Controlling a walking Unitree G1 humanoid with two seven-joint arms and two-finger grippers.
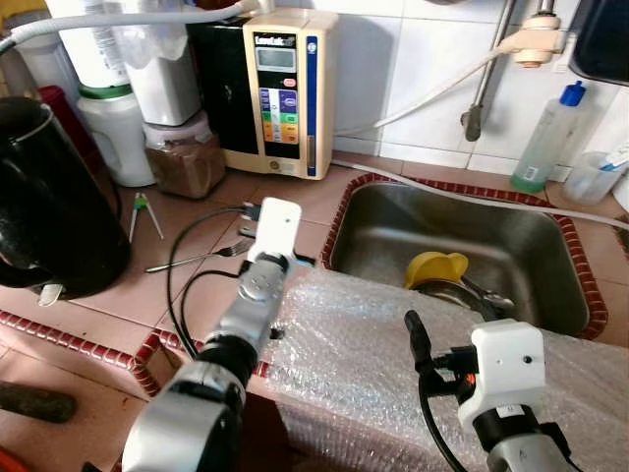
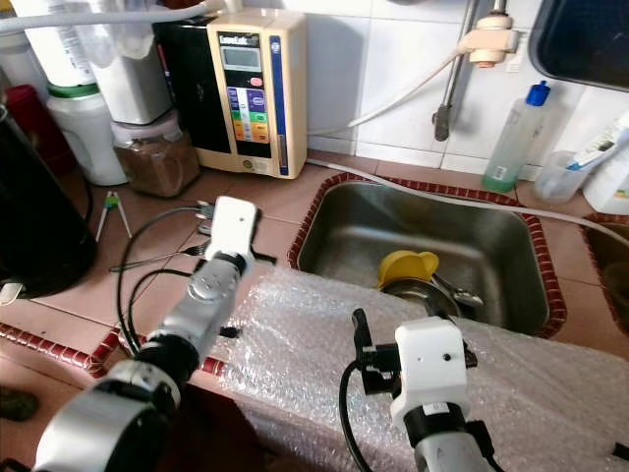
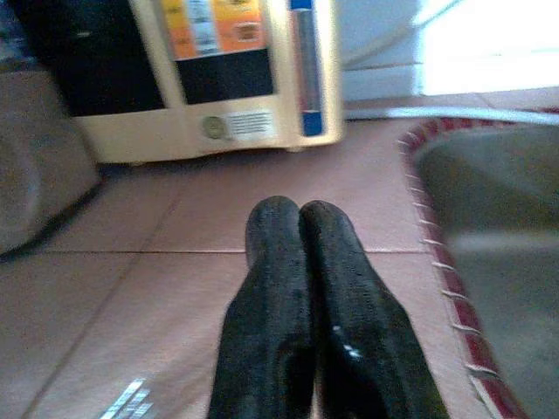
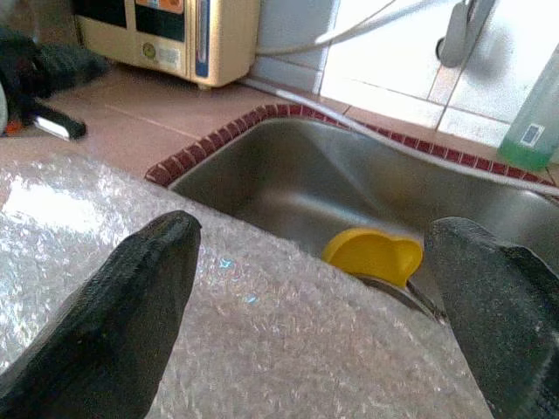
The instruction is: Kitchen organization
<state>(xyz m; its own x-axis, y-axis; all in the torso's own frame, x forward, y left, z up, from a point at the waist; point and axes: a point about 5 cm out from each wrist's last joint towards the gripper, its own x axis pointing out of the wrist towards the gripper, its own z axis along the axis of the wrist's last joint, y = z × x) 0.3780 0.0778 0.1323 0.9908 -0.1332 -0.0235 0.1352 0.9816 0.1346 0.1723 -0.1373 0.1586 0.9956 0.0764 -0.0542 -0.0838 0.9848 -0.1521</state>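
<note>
From the head camera, a terracotta-tiled counter (image 1: 324,197) meets a white-tiled wall, with a steel sink (image 1: 393,236) set into it and edged in small red tiles. In the sink basin lies a yellow lid-shaped piece (image 1: 437,267) resting against a metal pot (image 1: 462,293). A sheet of bubble wrap (image 1: 354,354) is draped over the counter's front edge, just before the sink. The left arm reaches forward over the counter, its white wrist housing above a fork (image 1: 201,258) lying on the tiles, and green-handled tongs (image 1: 143,208) lie further left. Against the wall stand a cream water ioniser (image 1: 285,88), a jar of brown powder (image 1: 185,162), a white lidded jar (image 1: 118,133) and a large black kettle (image 1: 49,197). A clear bottle with a blue cap (image 1: 550,138) stands behind the sink, near its right end. The left wrist camera shows the left gripper (image 3: 300,214) with its two black fingers pressed together, empty, low over the bare tiles, the ioniser ahead and the sink rim to one side. The right wrist camera shows the right gripper (image 4: 314,244) spread wide, holding nothing, poised above the bubble wrap with the yellow piece in the sink framed between its fingers.
</note>
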